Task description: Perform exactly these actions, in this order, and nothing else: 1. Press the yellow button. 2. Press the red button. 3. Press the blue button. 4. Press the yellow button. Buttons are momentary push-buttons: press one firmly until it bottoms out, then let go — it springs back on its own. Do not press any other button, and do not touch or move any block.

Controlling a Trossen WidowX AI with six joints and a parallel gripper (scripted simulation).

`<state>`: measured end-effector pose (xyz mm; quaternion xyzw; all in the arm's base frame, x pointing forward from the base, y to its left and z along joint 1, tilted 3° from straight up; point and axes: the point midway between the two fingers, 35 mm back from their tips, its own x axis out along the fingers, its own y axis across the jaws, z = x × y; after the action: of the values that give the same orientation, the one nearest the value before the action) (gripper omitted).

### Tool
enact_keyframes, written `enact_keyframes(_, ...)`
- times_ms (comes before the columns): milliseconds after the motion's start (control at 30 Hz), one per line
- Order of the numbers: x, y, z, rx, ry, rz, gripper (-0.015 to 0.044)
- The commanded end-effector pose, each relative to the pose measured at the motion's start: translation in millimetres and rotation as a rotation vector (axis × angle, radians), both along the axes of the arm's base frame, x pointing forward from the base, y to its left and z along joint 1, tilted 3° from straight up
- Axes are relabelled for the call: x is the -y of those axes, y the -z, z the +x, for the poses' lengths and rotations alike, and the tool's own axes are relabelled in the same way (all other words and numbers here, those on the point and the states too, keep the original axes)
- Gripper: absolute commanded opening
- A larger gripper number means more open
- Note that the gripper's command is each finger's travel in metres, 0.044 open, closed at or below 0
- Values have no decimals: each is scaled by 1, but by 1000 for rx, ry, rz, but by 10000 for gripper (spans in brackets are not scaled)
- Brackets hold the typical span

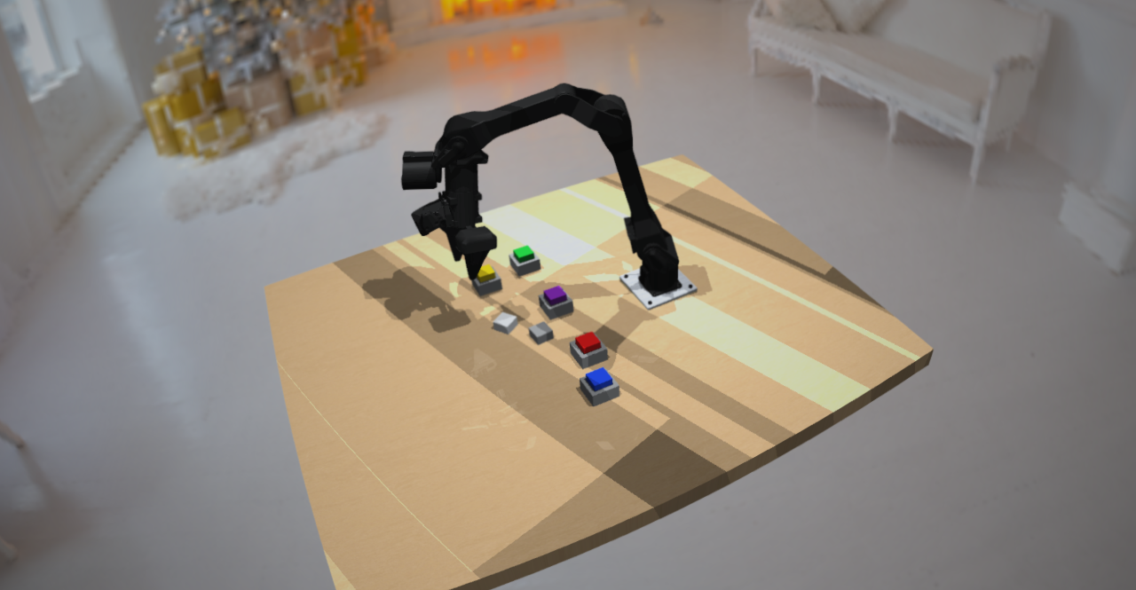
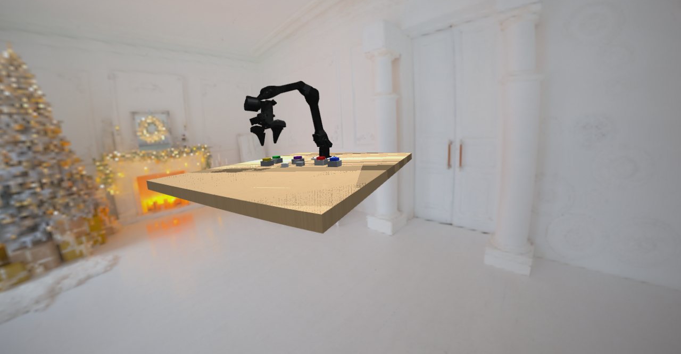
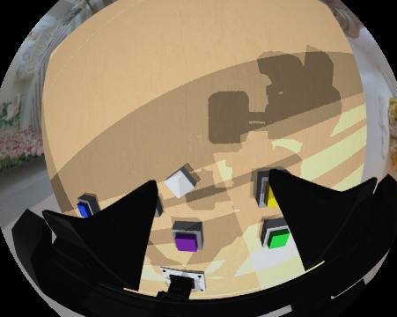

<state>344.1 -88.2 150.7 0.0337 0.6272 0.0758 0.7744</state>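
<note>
My gripper [image 1: 465, 269] [image 2: 268, 143] [image 3: 214, 181] is open and empty, fingers pointing down. It hangs above the table near the yellow button [image 1: 485, 271] [image 2: 266, 159] [image 3: 272, 196], touching nothing. In the wrist view the right finger partly covers that button. The red button [image 1: 587, 342] [image 2: 321, 157] stands toward the front right in the top view; the left finger hides it in the wrist view. The blue button [image 1: 598, 378] [image 2: 334, 158] [image 3: 83, 210] stands just in front of it. All three caps stand raised in their grey housings.
A green button [image 1: 522, 253] [image 2: 276, 157] [image 3: 278, 239] is beside the yellow one. A purple button [image 1: 555, 295] [image 2: 297, 157] [image 3: 186, 242] lies between yellow and red. A white block [image 1: 504, 322] [image 2: 284, 165] [image 3: 180, 182] and a grey block [image 1: 540, 333] [image 2: 299, 163] lie near the purple button.
</note>
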Motion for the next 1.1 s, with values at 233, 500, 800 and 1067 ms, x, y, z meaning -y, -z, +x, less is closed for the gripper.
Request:
enact_keyframes(233, 81, -9, -49, -155, 12, -136, 400)
enact_keyframes(500, 80, 44, -46, -155, 12, -135, 242)
enact_keyframes(800, 80, 52, -46, -155, 12, -135, 20)
enact_keyframes(1067, 80, 52, -46, -155, 12, -135, 20)
